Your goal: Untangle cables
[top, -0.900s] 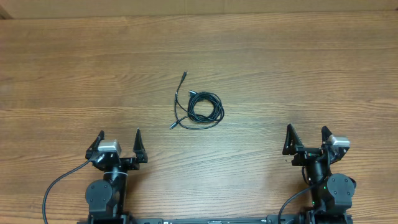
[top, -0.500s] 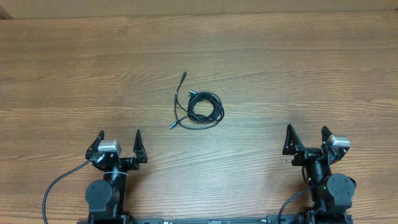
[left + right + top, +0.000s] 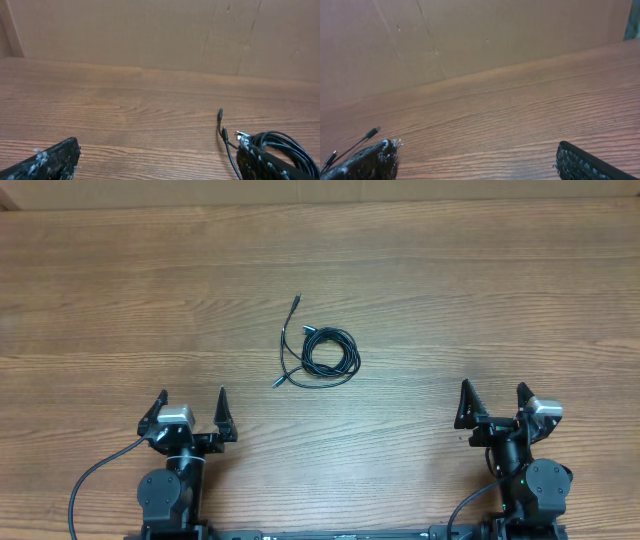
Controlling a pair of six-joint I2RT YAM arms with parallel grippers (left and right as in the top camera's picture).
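The cables (image 3: 322, 354) are thin black cords lying in a small coil with loose plug ends at the middle of the wooden table. My left gripper (image 3: 191, 402) is open and empty near the front left edge, well short of the coil. My right gripper (image 3: 492, 395) is open and empty near the front right edge. In the left wrist view the coil (image 3: 280, 145) lies ahead to the right, partly hidden behind my right finger, with one plug end (image 3: 220, 114) pointing away. In the right wrist view only plug ends (image 3: 371, 132) show at the far left.
The wooden table (image 3: 480, 290) spreads wide around the coil. A brown cardboard wall (image 3: 150, 30) stands along the table's far edge. The arm bases (image 3: 165, 490) sit at the front edge.
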